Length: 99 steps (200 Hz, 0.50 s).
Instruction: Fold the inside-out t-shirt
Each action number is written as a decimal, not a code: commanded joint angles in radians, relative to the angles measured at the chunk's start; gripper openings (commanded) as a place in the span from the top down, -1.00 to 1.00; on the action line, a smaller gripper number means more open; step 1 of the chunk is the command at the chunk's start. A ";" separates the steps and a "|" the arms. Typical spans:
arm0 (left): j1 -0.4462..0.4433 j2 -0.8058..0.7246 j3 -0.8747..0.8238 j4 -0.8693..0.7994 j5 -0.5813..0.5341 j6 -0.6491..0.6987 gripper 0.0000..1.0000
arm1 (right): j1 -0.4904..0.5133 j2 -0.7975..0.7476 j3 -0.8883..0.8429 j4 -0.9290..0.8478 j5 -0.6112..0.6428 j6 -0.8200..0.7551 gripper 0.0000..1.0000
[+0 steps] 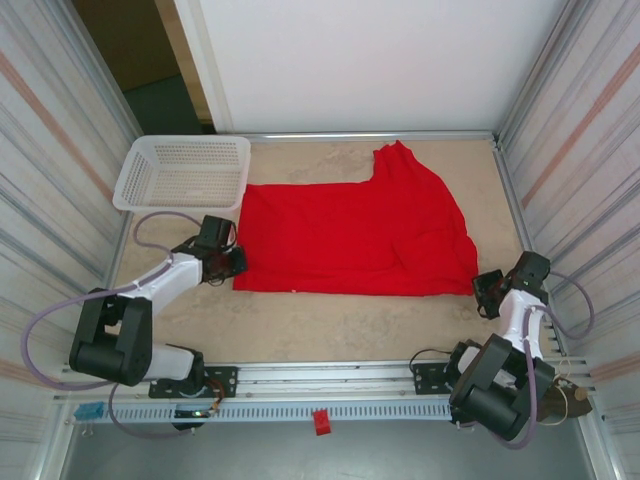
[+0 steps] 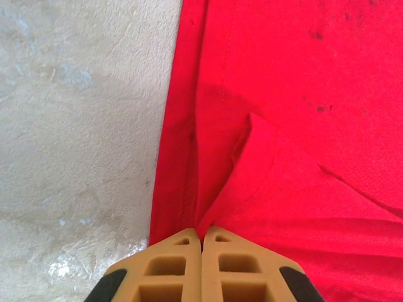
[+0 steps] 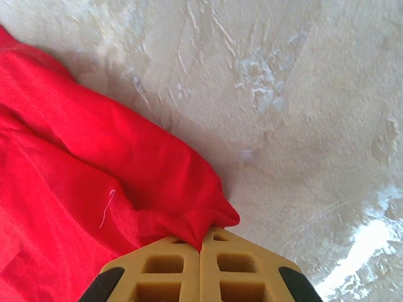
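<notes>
Pinched at both near corners: the t-shirt [image 1: 360, 235]

From above: spreads red and wide across the middle of the table [image 1: 330, 325], long edge toward the arms, one flap jutting toward the far wall at the right. Lies mostly flat, wrinkles bunching at the right end. Sits with its far left corner just beside the white mesh basket [image 1: 183, 172]. Meets the left gripper [image 1: 230, 262] at its near left corner and the right gripper [image 1: 484, 290] at its near right corner, both low on the table.

On the left wrist: tan fingers [image 2: 170, 264] pressed together, clenched on a raised ridge of red fabric just inside the shirt's left edge. Bare table off to the left, a few dark specks on the cloth further up.

On the right wrist: tan pads [image 3: 170, 270] squeezed tight, grasping a bunched corner of the shirt. Thick hem fold rolling away to the left, a loose white thread [image 3: 107, 207] lying on it, bare scuffed table to the right
</notes>
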State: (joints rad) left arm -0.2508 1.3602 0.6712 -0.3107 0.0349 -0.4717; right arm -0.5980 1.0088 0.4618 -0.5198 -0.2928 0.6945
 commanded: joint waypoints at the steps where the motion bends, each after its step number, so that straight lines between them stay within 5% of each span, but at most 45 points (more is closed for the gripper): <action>1: 0.011 0.013 0.027 -0.029 0.012 0.041 1.00 | 0.002 -0.006 -0.008 -0.010 -0.003 -0.037 1.00; 18: 0.011 0.007 0.011 -0.021 0.025 0.024 1.00 | 0.004 -0.015 -0.014 -0.034 0.002 -0.052 0.99; 37: 0.012 -0.002 -0.002 -0.030 0.031 0.003 1.00 | 0.001 -0.067 -0.021 -0.056 0.008 -0.049 0.19; 47: 0.011 -0.011 -0.002 -0.048 0.023 -0.008 0.99 | 0.001 -0.083 -0.010 -0.071 0.017 -0.040 0.01; 76: 0.017 -0.072 -0.002 -0.092 -0.020 -0.029 0.05 | -0.002 -0.112 0.061 -0.109 0.052 -0.027 -0.04; 99: 0.021 -0.148 0.009 -0.115 -0.032 -0.049 -0.21 | -0.005 -0.102 0.138 -0.115 0.057 -0.021 -0.05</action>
State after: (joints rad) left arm -0.2401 1.3025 0.6746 -0.3748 0.0345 -0.4984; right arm -0.5964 0.9115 0.5034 -0.6064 -0.2619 0.6697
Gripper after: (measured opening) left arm 0.571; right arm 0.523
